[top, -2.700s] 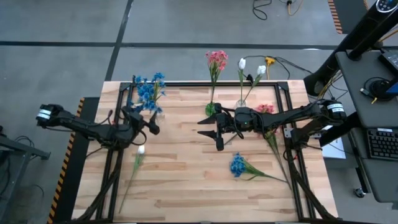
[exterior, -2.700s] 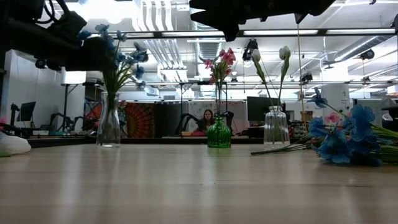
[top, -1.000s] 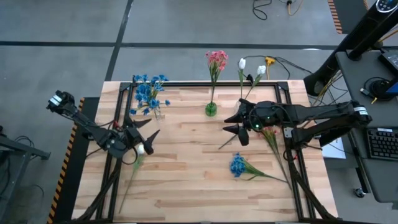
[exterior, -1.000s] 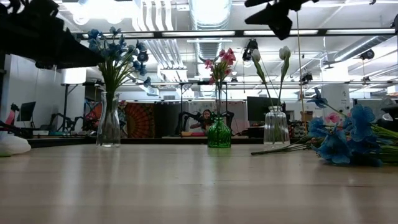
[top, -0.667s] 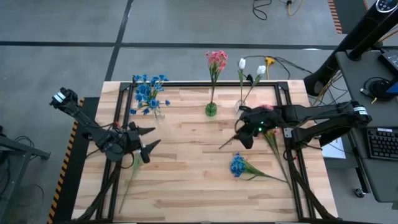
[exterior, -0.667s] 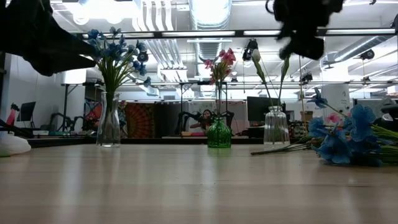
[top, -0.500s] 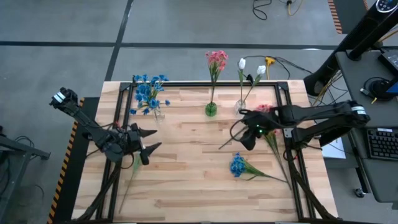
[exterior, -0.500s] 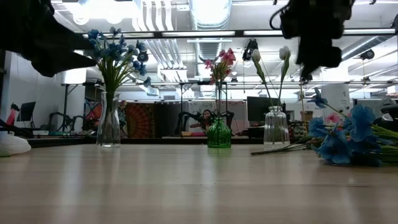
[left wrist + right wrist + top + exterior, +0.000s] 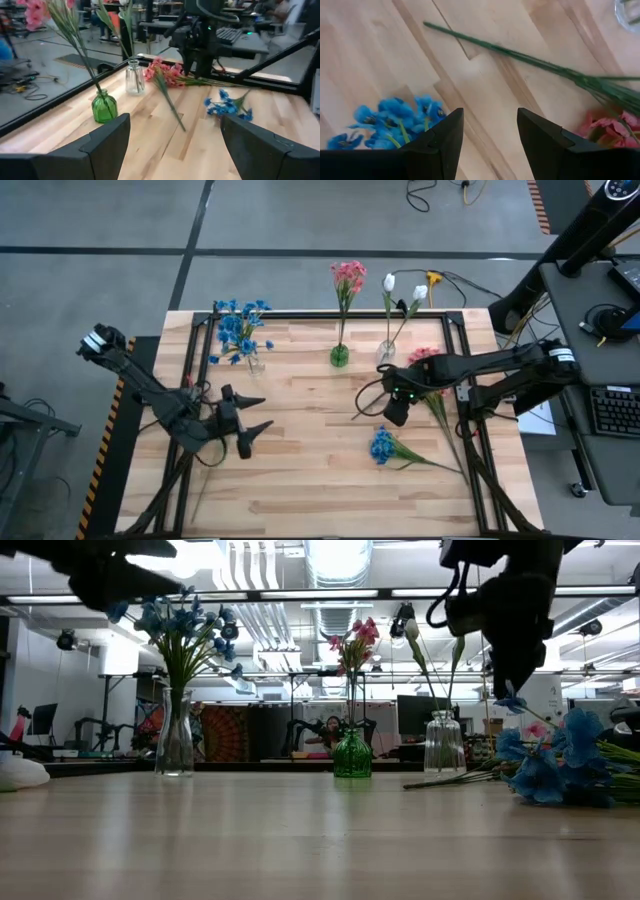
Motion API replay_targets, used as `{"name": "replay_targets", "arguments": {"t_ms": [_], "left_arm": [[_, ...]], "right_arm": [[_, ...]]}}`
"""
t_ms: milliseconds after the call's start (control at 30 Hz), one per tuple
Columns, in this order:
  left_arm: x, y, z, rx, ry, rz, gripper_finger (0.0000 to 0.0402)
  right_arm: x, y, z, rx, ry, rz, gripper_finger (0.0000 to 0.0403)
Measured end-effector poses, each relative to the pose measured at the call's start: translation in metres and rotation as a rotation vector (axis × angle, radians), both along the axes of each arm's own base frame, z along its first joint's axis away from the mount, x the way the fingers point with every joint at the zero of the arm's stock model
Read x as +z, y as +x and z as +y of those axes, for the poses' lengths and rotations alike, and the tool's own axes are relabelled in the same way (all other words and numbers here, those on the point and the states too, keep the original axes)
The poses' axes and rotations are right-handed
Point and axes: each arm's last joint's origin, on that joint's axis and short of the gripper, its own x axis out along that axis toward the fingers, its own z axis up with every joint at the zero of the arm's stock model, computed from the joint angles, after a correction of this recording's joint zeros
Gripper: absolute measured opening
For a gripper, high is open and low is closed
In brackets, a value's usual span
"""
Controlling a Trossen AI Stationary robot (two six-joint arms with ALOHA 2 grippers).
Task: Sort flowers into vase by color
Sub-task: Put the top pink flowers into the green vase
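My left gripper [image 9: 256, 416] [image 9: 175, 120] hovers open over the table's left half, fingers aimed at the right side. A white-budded sprig [image 9: 16, 772] lies flat on the table near it. My right gripper [image 9: 392, 418] [image 9: 490, 112] is open and points down, above the bare wood between a loose blue sprig [image 9: 381, 445] [image 9: 395, 122] and the long stem [image 9: 520, 55] of a loose pink sprig [image 9: 425, 358]. Both sprigs lie flat on the boards. Along the far edge stand a clear vase with blue flowers [image 9: 240, 332], a green vase with pink flowers [image 9: 340, 356] and a clear vase with white buds [image 9: 387, 350].
A black frame [image 9: 330, 314] borders the table's far and side edges. Both arms reach in from the sides above the boards. The middle and near boards [image 9: 310, 480] are bare wood apart from the loose sprigs. Beyond the table the low view shows a person seated [image 9: 331, 730].
My right gripper has moved toward the near edge and down, tipping from level to fingers-down above the loose sprigs. My left gripper has shifted toward the right and near edges over the white sprig. The blue flowers in the clear vase have shifted; the other flowers have not moved.
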Motion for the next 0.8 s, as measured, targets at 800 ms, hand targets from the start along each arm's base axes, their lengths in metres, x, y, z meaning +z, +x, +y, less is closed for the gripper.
{"name": "replay_targets", "arguments": {"t_ms": [800], "left_arm": [[-0.043, 0.216, 0.032, -0.065, -0.040, 0.356, 0.0263]], "right_arm": [[0.030, -0.047, -0.001, -0.094, -0.037, 0.016, 0.0178]]}}
